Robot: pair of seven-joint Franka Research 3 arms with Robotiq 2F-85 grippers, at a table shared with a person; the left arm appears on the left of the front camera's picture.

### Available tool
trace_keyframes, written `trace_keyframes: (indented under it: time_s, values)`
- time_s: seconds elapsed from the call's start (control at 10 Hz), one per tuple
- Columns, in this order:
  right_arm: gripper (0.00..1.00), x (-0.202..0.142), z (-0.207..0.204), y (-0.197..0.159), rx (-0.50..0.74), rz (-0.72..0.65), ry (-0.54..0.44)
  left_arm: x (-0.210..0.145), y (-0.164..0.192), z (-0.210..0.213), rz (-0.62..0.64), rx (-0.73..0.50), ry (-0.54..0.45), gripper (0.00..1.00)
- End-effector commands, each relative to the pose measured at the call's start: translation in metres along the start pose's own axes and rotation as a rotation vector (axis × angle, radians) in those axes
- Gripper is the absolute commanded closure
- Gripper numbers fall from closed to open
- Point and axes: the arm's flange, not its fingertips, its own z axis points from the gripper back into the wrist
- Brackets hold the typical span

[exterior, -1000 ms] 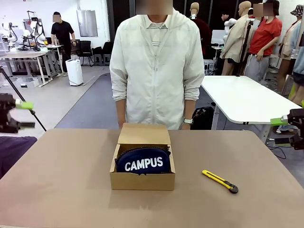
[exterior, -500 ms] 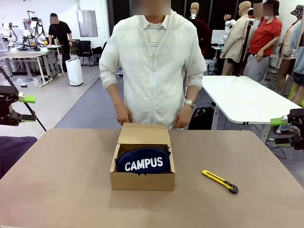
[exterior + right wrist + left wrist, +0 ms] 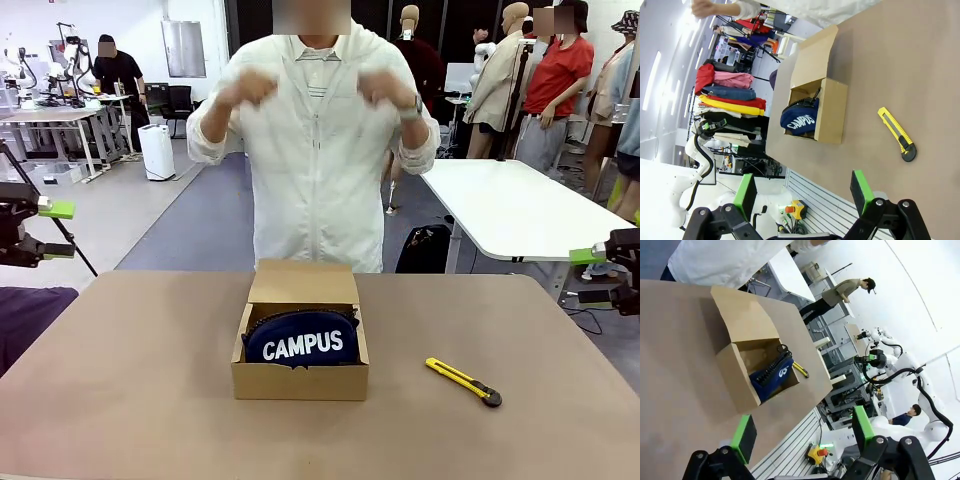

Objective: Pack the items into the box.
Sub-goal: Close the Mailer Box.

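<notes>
— How were the arms posed?
— The left gripper [image 3: 63, 230] was held level off the left edge of the table [image 3: 150, 380], and the right gripper [image 3: 586, 276] off its right edge. Both were pointed inward, with fingers spread apart and nothing held between them.
— Where was the pouch seen?
— The navy CAMPUS pouch [image 3: 302, 340] was lying inside the box [image 3: 300, 381] at mid-table, with the lid flap [image 3: 303, 283] stood open behind it. A utility knife [image 3: 464, 381] was lying on the table, right of the box.
— And the person?
— One hand [image 3: 248, 88] and the other hand [image 3: 385, 88] were raised to chest height, elbows bent outward.
</notes>
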Motion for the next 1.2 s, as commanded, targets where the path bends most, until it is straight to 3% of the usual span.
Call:
trace_keyframes:
  time_s: [0.0, 1.1]
  values:
    - [0.00, 0.0014, 0.0017, 0.0021, -0.001, 0.000, 0.005, -0.0010, -0.0007, 0.0017, 0.000, -0.007, 0.009, 0.00]
    - [0.00, 0.0014, 0.0017, 0.0021, -0.001, 0.000, 0.005, -0.0001, -0.0001, -0.0002, 0.000, -0.001, 0.001, 0.00]
